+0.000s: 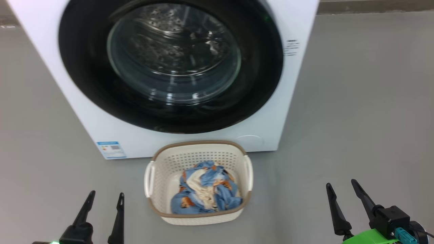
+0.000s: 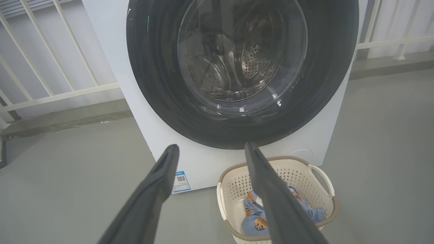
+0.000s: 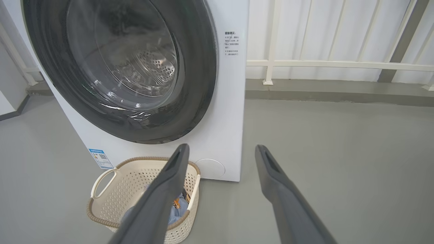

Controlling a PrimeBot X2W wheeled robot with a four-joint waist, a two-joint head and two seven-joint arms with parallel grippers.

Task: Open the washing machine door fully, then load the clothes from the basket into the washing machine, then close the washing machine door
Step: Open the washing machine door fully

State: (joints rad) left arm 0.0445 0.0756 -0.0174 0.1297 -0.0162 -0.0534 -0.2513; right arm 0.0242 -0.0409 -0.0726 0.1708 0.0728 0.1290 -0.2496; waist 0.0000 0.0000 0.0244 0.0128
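Plainly the first step is the one in hand: the washing machine door (image 1: 171,61) sits closed, its black rim flush against the white front of the washing machine (image 1: 135,142), with the steel drum visible only through the glass. The clothes (image 1: 206,189) lie bundled in the basket (image 1: 198,154), which stands on the grey floor (image 1: 356,118) just in front of the machine, below the door's lower edge. The left gripper (image 1: 106,194) hangs low to the basket's left and the right gripper (image 1: 340,183) low to its right, both well apart from the machine; each has its jaws spread wide and carries nothing. The next move, as I judge it, calls for one arm to reach up to the door's edge and find a catch or recess to pull on (no handle can be made out in the glossy rim, nor which side carries the hinge). Around the work, a small blue label (image 1: 111,149) sits at the machine's lower left corner, a round flap (image 1: 249,139) at its lower right, and a white railing (image 3: 339,63) runs behind. The basket is the likeliest obstacle: it sits close beneath the door and squarely between the arms, so a low reach could knock it.
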